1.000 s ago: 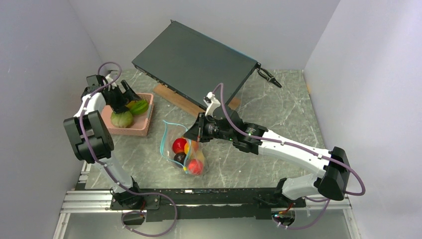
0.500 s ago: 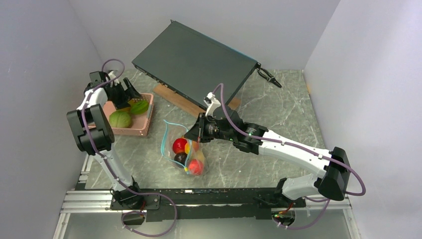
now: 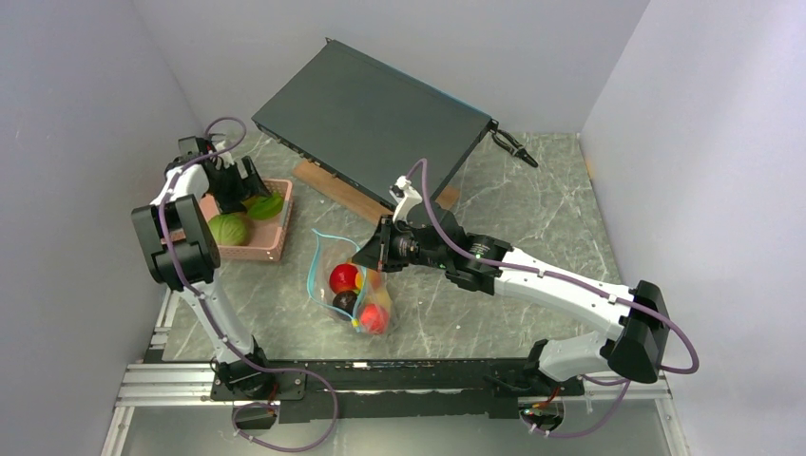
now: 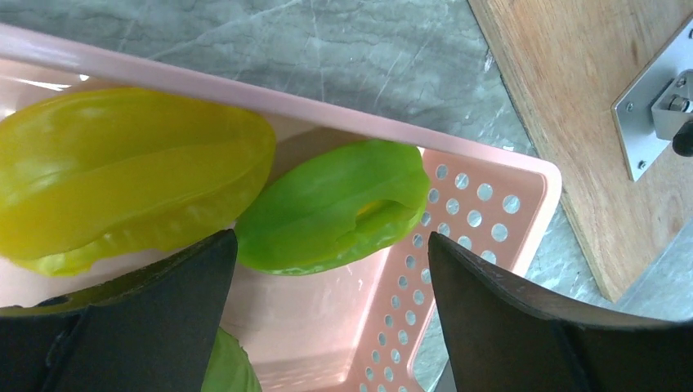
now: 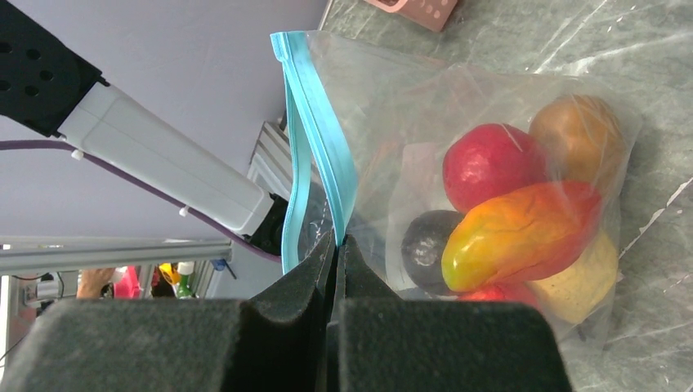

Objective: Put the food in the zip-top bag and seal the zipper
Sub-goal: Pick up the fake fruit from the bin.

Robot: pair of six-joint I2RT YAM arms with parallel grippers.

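Worry: the glossy green fruit (image 4: 335,204) between my spread left pincer (image 4: 331,245) could squirt away, or the zipper (image 5: 315,122) slips out of my clamped right pincer (image 5: 337,245) and the bag (image 5: 392,106) flops. Bag, just past that pincer, holds red, orange, dark food (image 5: 511,237); basket (image 4: 490,188) also has a yellow fruit (image 4: 122,171), maybe a third.
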